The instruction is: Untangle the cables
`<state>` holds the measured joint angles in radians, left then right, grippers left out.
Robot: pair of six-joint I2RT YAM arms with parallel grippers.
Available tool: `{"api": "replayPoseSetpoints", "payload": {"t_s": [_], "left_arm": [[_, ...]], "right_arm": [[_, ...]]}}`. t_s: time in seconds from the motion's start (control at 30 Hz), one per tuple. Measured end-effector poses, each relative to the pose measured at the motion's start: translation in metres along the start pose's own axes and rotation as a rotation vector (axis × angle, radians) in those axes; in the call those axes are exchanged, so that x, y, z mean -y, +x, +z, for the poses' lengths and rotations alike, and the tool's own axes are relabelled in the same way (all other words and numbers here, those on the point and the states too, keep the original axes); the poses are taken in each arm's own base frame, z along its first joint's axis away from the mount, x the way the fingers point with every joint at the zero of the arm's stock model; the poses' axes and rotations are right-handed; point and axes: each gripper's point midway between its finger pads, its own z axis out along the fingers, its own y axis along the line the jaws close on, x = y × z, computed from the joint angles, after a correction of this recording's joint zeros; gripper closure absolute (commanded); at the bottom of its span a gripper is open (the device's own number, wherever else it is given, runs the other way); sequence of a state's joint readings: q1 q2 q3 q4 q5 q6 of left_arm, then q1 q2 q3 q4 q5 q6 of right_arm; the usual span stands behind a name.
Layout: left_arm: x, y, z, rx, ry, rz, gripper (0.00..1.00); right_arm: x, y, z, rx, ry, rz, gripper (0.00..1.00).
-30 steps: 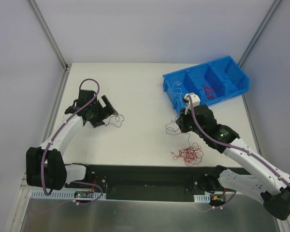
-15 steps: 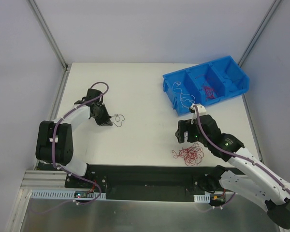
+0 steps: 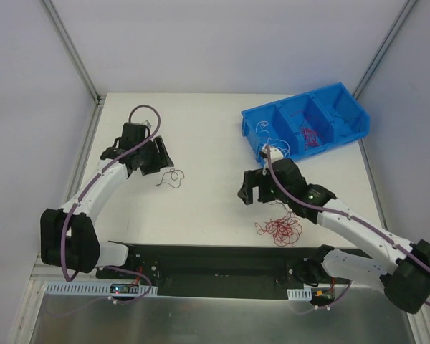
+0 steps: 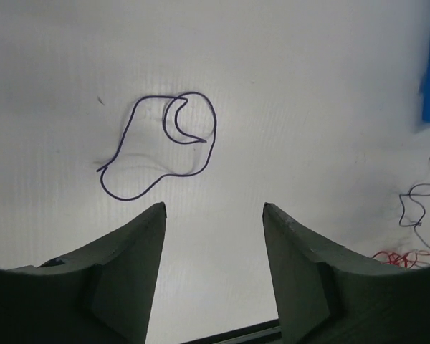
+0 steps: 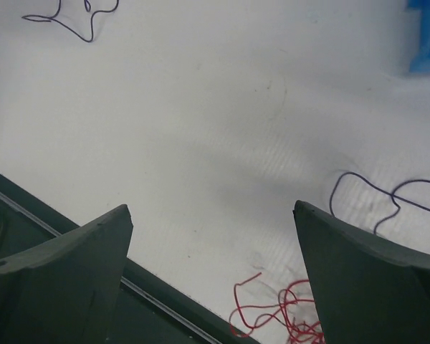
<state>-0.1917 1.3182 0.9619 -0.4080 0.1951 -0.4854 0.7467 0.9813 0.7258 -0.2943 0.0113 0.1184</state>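
A red tangle of cables (image 3: 279, 229) lies near the table's front edge, to the right of my right gripper (image 3: 249, 188). The right gripper's jaws stand wide open with nothing between them. In the right wrist view the red tangle (image 5: 283, 315) shows low between the fingers, and a dark strand (image 5: 376, 193) lies by the right finger. A single dark cable (image 3: 172, 177) curls loose on the table just right of my left gripper (image 3: 158, 154). In the left wrist view this dark loop (image 4: 165, 143) lies ahead of the open, empty left gripper (image 4: 213, 208).
A blue three-compartment bin (image 3: 252, 129) stands at the back right. It holds red cables (image 3: 309, 134), and a white one (image 3: 272, 147) hangs over its near wall. The table's black front rail (image 3: 215, 261) runs just below the red tangle.
The left gripper shut by the dark cable, then opened and drew back, leaving it on the table. The right gripper opened and swung left, away from the bin and the red tangle.
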Motion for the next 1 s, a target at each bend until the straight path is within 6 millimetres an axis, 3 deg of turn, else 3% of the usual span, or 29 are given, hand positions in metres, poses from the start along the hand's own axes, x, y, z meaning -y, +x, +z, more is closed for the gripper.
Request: {"api": "replayPoseSetpoints", "payload": {"t_s": [0.17,0.33,0.5,0.67,0.83,0.93,1.0], "left_arm": [[0.003,-0.026,-0.008,0.073,-0.026,-0.065,0.15],[0.008,-0.058,-0.024,0.172,-0.050,-0.115,0.10],[0.008,-0.088,-0.061,0.344,-0.085,-0.103,0.10],[0.008,-0.100,-0.091,0.462,-0.087,-0.091,0.13],[0.011,-0.097,-0.088,0.443,-0.073,-0.077,0.15],[0.013,-0.094,-0.083,0.418,-0.058,-0.074,0.17],[0.015,-0.092,-0.079,0.398,-0.047,-0.072,0.18]], "right_arm": [[-0.027,-0.031,0.049,-0.004,0.008,0.144,0.04],[-0.078,-0.053,0.117,-0.003,-0.037,0.303,0.08],[-0.111,-0.045,0.179,-0.029,-0.034,0.401,0.14],[-0.136,-0.034,0.215,-0.027,-0.022,0.424,0.27],[-0.154,-0.025,0.242,-0.007,-0.016,0.447,0.31],[-0.153,-0.014,0.253,-0.006,0.014,0.454,0.34],[-0.155,-0.017,0.259,0.013,0.024,0.463,0.34]]}}
